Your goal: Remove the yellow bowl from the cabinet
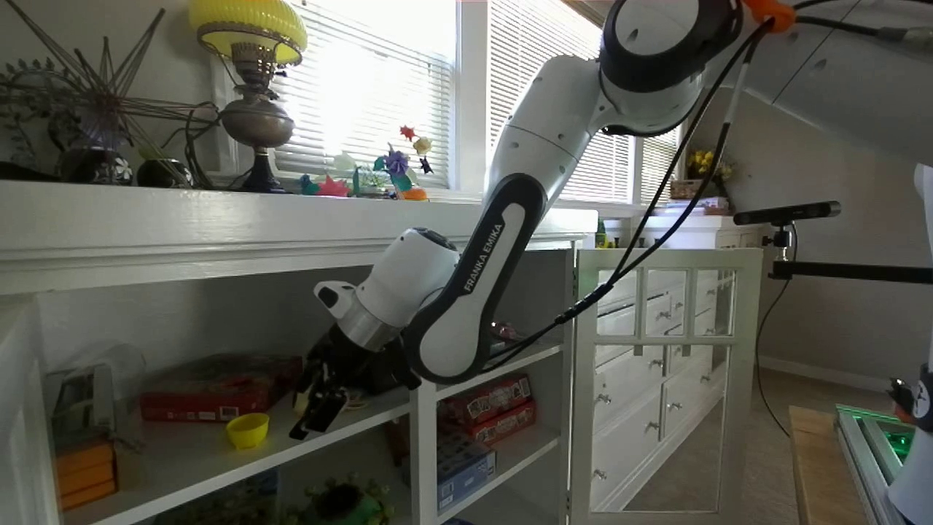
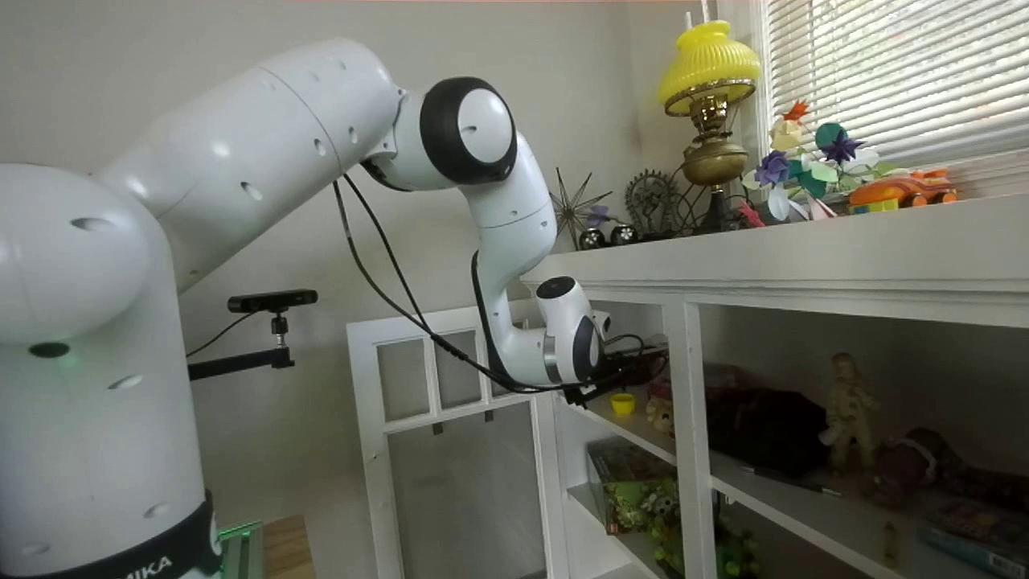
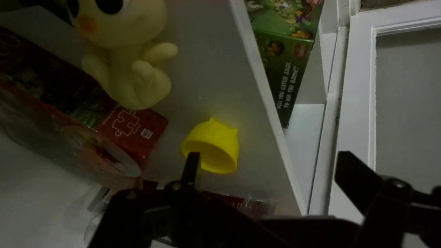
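Below windows (image 1: 364, 109), cabinet (image 1: 219, 222) (shelf (image 3: 210, 69) seemingly white)

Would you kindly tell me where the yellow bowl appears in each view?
In an exterior view: yellow bowl, lower left.
In an exterior view: yellow bowl, right of and below centre.
In the wrist view: yellow bowl, just below centre.
Shared landmark: the cabinet shelf under the bowl, in every view.

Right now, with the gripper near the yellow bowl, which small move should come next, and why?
Probably shift the open gripper slightly deeper into the cabinet, without closing. In the wrist view, the yellow bowl sits off-centre from the gap: one finger overlaps it, while the opposite finger shows past the shelf edge. Centring first would likely avoid pushing it.
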